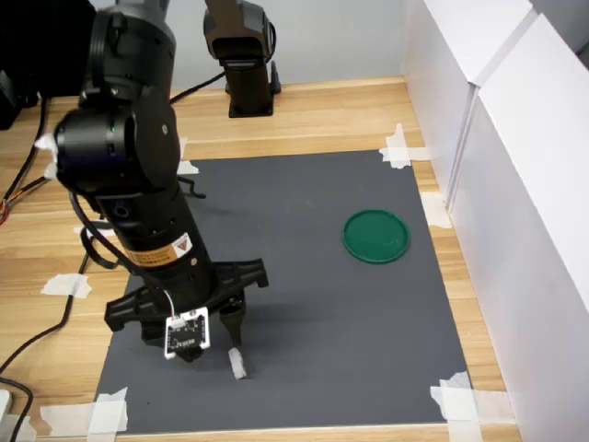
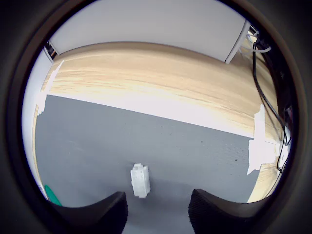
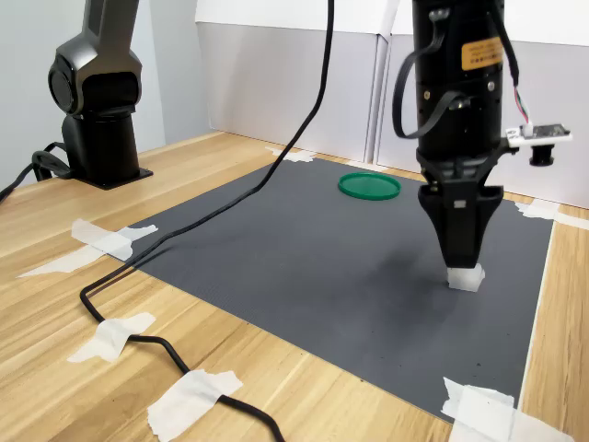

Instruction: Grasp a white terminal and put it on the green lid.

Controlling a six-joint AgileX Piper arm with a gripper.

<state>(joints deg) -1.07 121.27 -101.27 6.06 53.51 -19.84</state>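
From the first exterior view's left I see my gripper, matte black fingers spread apart and holding nothing, poised over the small blocky white terminal lying on the dark grey mat. It seems just clear of the piece, though I can't be sure. Farther right, well apart, sits the flat round green lid with its raised rim.

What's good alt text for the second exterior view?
A black robot arm points straight down with its hand just over a small white terminal on a dark grey mat. A green lid lies flat farther back on the mat. The mat is taped to a wooden table, and a black cable trails across both.
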